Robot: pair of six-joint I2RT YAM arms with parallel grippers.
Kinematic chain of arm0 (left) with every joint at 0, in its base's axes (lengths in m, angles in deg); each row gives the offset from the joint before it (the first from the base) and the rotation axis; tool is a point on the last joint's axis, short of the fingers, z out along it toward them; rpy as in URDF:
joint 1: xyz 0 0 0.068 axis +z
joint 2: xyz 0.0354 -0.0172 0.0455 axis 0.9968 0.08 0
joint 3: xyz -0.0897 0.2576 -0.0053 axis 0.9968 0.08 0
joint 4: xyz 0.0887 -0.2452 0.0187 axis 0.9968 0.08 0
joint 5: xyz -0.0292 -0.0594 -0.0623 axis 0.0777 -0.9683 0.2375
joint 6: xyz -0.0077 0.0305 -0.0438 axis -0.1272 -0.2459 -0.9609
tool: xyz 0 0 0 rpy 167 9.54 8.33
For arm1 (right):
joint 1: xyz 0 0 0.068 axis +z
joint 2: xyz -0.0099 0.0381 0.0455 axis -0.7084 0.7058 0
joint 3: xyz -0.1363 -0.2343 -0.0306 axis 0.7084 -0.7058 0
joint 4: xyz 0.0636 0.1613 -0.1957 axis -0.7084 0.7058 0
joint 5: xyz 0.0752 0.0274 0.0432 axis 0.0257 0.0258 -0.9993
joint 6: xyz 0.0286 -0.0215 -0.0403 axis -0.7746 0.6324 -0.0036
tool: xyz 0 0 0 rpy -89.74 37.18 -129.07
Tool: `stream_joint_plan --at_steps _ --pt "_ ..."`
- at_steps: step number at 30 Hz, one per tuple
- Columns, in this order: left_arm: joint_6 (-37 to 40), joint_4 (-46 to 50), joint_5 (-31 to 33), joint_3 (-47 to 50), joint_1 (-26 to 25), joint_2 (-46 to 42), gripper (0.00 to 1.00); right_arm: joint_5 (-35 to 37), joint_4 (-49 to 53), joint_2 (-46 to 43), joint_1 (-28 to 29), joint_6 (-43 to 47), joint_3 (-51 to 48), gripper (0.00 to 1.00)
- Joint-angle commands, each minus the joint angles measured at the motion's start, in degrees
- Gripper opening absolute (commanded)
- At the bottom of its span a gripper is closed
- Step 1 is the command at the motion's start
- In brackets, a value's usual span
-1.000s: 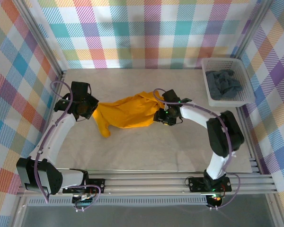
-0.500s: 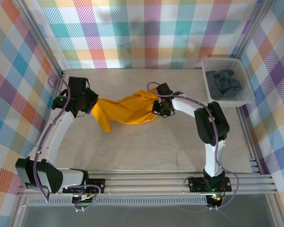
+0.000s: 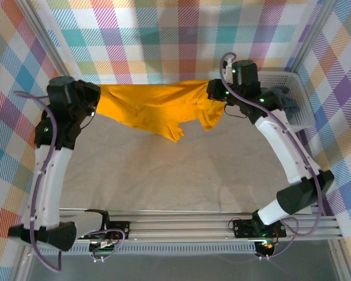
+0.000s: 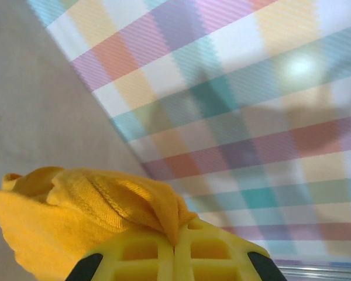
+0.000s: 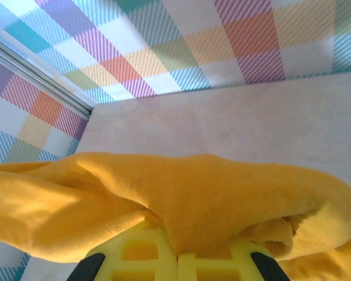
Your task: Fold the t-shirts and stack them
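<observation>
Top view, near edge: both arm bases sit on the rail. Bare beige counter (image 3: pixel 175 175) beyond them, faint creases in its covering.

Left arm (image 3: pixel 47 158) reaches up the left side, right arm (image 3: pixel 286 146) up the right side. Both wrists are at the far end of the counter, well apart.

Left fingers (image 4: pixel 137 253): yellow lattice pads pressed together, with a bunched edge of the mustard-orange t-shirt (image 4: pixel 88 202) pinched in the seam between them. Closed, gripping cloth.

Right fingers (image 5: pixel 139 253): same condition, pads together, and a thick fold of the same t-shirt (image 5: pixel 193 193) drapes over the tips and is clamped there. Closed, gripping cloth.

In the top view the mustard-orange t-shirt (image 3: pixel 146 105) is stretched between the two wrists like a banner. Its upper edge runs nearly straight from left to right. The lower edge sags, with one pointed flap hanging near the middle and a looser lobe below the right wrist. It spans the far part of the counter, in front of the back wall.

Far right corner: white lattice basket (image 3: pixel 284 74), partly hidden behind the right wrist. The slate-grey t-shirt (image 3: pixel 289 104) lies crumpled inside it. How much of it there is cannot be told.

Farthest: plaid-patterned wall (image 3: pixel 175 41) on three sides.
</observation>
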Motion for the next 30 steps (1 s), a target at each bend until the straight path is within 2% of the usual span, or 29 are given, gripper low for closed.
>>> stream_joint_plan --at_steps 1,7,13,16,18,20,23,24,25,26,28,29,30 --pt "-0.70 -3.75 4.10 -2.05 0.70 -6.76 0.00 -0.06 1.08 -7.18 0.25 2.77 -2.84 0.00" --pt "-0.17 -8.64 6.87 -3.06 0.70 -14.38 0.00 -6.06 -12.86 -26.05 0.30 3.48 -18.60 0.00" --pt "-0.54 -10.39 5.64 -8.82 0.70 -9.96 0.00 -12.06 -14.79 -30.30 0.25 -2.56 -23.33 0.00" --pt "-0.53 -6.69 5.95 -11.98 0.70 -2.96 0.00 -11.32 -11.75 -25.41 0.08 -5.89 -22.00 0.00" --pt "-0.55 -2.60 7.04 -13.63 0.63 3.82 0.00 -12.81 -8.10 -17.94 -1.24 -8.23 -18.97 0.00" --pt "0.85 -4.03 4.63 -14.55 0.70 11.41 0.00 -16.13 -4.21 -9.49 -3.47 -11.35 -15.05 0.00" --pt "4.53 -3.92 0.96 -17.76 0.67 25.66 0.00 -16.90 0.46 1.81 -6.62 -15.65 -11.00 0.33" --pt "5.67 -2.42 -0.77 -19.94 0.87 31.17 0.08 -16.60 0.22 4.61 -7.65 -16.30 -10.83 0.41" --pt "7.33 -1.86 -2.38 -21.61 0.85 35.46 0.28 -16.17 -0.90 6.43 -8.25 -16.27 -11.19 0.45" --pt "9.29 -0.12 -4.13 -23.89 0.80 40.07 0.53 -15.46 -1.79 8.06 -8.67 -15.64 -11.43 0.48" --pt "9.50 4.81 -5.65 -27.01 0.79 46.05 0.69 -13.52 -0.64 10.78 -8.67 -13.00 -10.83 0.50" --pt "10.30 4.85 -6.58 -26.15 0.55 46.87 0.75 -12.99 0.68 11.76 -8.48 -11.51 -10.74 0.50" --pt "11.23 5.19 -6.38 -24.57 0.07 46.49 0.76 -12.06 2.21 12.02 -7.94 -9.71 -11.26 0.50"
